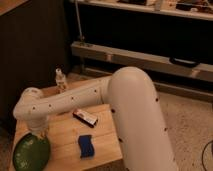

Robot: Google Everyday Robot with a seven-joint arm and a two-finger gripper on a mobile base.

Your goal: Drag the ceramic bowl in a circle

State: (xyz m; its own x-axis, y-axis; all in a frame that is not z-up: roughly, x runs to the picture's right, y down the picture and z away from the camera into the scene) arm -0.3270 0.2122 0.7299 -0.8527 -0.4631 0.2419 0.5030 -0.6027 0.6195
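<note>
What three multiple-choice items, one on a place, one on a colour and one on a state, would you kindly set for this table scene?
1. Where is the round glossy green ceramic bowl?
A. over the corner of the wooden table at the picture's lower left
B. at the far right corner
C. on the floor

2. What colour is the soft rectangular pad near the table's front edge?
A. red
B. blue
C. yellow

3. How is the small clear bottle placed?
A. lying on its side
B. standing upright
C. inside the bowl

Answers:
1 A: the bowl is held over that lower-left corner, with the gripper, shut, at its upper right rim below the white arm.
2 B: the pad is plainly blue against the pale wood.
3 B: the bottle stands upright at the table's far edge.
</note>
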